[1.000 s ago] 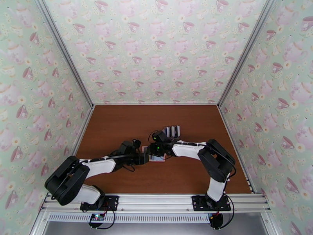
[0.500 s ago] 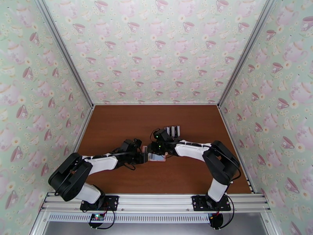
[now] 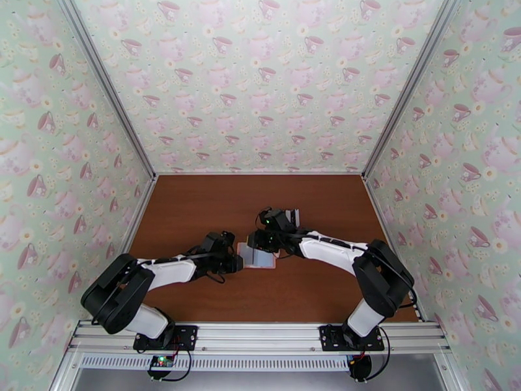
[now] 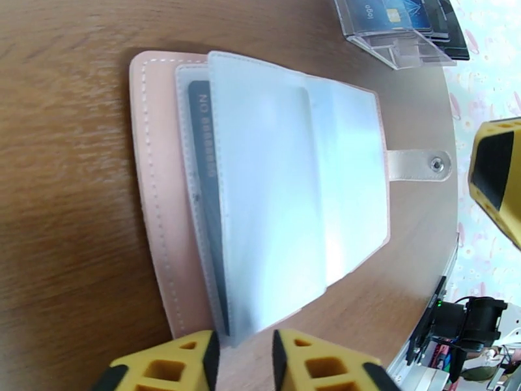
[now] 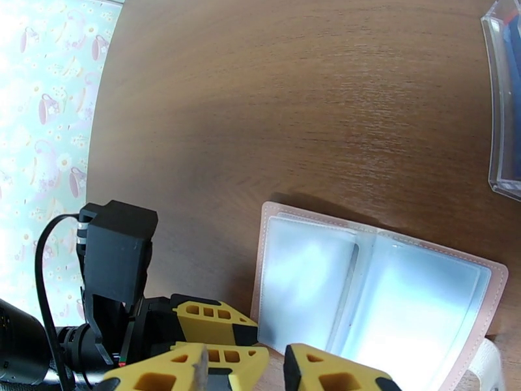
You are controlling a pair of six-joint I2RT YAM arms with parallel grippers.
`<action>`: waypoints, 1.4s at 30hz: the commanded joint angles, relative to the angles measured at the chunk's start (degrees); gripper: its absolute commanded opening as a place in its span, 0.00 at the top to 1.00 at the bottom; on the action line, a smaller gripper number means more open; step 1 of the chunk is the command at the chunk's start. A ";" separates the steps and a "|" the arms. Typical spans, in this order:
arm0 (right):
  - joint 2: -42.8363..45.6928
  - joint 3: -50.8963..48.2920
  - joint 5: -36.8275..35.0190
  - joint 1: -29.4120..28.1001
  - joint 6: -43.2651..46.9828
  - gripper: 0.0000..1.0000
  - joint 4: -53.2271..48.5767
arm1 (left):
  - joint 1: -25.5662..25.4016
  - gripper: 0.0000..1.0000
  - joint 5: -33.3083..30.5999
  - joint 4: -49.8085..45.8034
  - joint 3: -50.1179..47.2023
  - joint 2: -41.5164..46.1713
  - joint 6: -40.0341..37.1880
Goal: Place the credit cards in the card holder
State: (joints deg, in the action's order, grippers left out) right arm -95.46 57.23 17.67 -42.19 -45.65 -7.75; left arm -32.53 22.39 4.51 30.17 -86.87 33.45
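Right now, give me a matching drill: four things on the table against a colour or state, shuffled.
Things:
1 wallet
2 rack
3 dark card
4 tab

Colour or state:
A clear plastic
B carries a metal snap
C pink, lying open
D tucked in a wallet sleeve

Pairs: 1-C, 2-A, 3-D, 4-B

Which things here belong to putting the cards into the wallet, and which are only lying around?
For the job: pink card holder, lying open; dark card in its pocket; cards standing in the clear rack.
Only lying around: the clear rack itself; wooden table.
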 commanded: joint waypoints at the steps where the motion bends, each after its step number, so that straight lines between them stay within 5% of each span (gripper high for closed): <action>1: 0.56 -1.85 1.45 0.55 0.56 0.62 1.36 | -0.34 0.76 -1.56 -6.93 0.08 -2.64 -0.94; 4: 0.87 -2.52 1.35 0.97 0.47 0.61 1.68 | -0.44 0.75 -1.25 -7.58 0.81 -2.19 -1.11; 7: 1.61 -2.59 1.12 1.37 1.11 0.60 0.96 | -0.48 0.59 -1.20 -8.69 1.81 -1.07 -1.37; 10: 2.33 -2.15 0.43 1.66 2.12 0.58 -0.38 | -0.69 0.54 -1.06 -9.96 3.03 -0.03 -1.28; 28: 9.03 1.23 -8.16 5.02 6.14 0.52 -11.51 | -3.41 0.44 -5.81 -18.07 14.18 5.17 -1.23; 42: 11.55 9.27 -14.81 13.20 10.18 0.40 -23.85 | -3.24 0.44 -7.23 -20.34 33.18 -8.15 -6.81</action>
State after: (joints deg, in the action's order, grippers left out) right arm -85.21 63.81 6.02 -29.98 -37.74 -27.05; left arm -35.77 16.01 -15.27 60.01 -92.33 28.53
